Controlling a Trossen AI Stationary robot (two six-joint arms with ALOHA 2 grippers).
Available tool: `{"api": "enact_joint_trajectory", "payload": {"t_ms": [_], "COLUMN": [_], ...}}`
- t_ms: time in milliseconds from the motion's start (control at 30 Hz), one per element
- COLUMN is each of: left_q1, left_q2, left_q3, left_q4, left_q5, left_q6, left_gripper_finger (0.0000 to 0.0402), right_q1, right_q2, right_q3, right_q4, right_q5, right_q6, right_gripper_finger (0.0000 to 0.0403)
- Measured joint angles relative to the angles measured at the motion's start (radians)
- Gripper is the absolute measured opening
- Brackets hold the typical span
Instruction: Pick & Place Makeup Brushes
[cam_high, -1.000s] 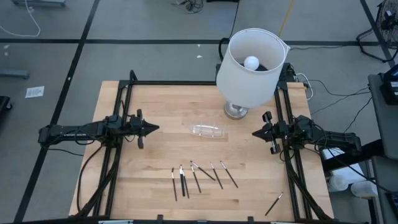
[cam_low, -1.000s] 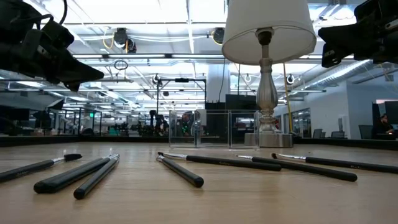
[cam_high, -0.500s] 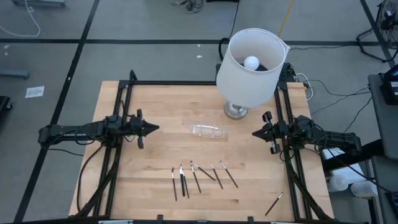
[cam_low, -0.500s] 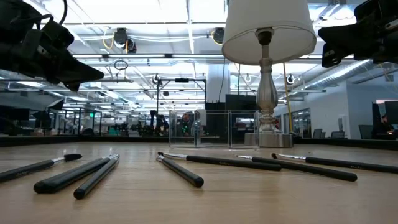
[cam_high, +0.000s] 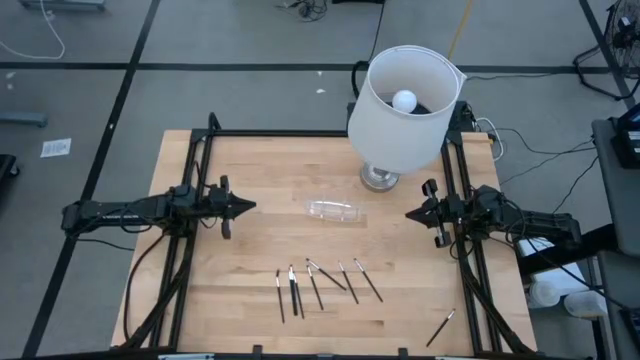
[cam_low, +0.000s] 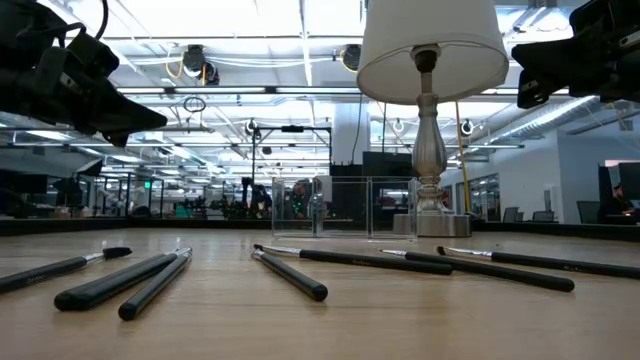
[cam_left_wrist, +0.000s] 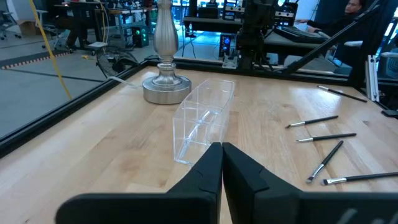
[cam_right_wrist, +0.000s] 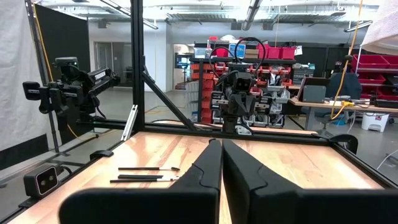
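Since nothing is yet picked, we note both arms parked apart: left gripper (cam_high: 248, 207) and right gripper (cam_high: 410, 214) with fingers pressed together, empty. Makeup brushes (cam_high: 320, 283) lie loose on the desk (cam_high: 250, 170), near the clear organizer (cam_high: 333, 211), presumably their destination.

Thin dark makeup brushes (cam_high: 318, 285) flat on the table's near half, one (cam_high: 441, 327) apart toward the right corner.
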Motion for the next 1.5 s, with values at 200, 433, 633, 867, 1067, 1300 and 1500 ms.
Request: {"api": "enact_joint_trajectory", "payload": {"t_ms": [200, 433, 633, 867, 1067, 1300, 1500], "left_q1": [0.0, 0.0, 0.0, 0.0, 0.0, 0.0, 0.0], "left_q2": [0.0, 0.0, 0.0, 0.0, 0.0, 0.0, 0.0], "left_q3": [0.0, 0.0, 0.0, 0.0, 0.0, 0.0, 0.0], "left_q4": [0.0, 0.0, 0.0, 0.0, 0.001, 0.056, 0.233], "left_q5": [0.0, 0.0, 0.0, 0.0, -0.001, -0.001, -0.002], "left_q6": [0.0, 0.0, 0.0, 0.0, 0.019, 0.121, 0.026], "left_gripper_finger": [0.0017, 0.0017, 0.0017, 0.0017, 0.0017, 0.0017, 0.0017], "right_q1": [0.0, 0.0, 0.0, 0.0, 0.0, 0.0, 0.0], "right_q2": [0.0, 0.0, 0.0, 0.0, 0.0, 0.0, 0.0], "right_q3": [0.0, 0.0, 0.0, 0.0, 0.0, 0.0, 0.0], "right_q4": [0.0, 0.0, 0.0, 0.0, 0.0, 0.0, 0.0], "right_q5": [0.0, 0.0, 0.0, 0.0, 0.0, 0.0, 0.0], "right_q6": [0.0, 0.0, 0.0, 0.0, 0.0, 0.0, 0.0], "right_gripper_finger": [0.0, 0.0, 0.0, 0.0, 0.0, 0.0, 0.0]}}
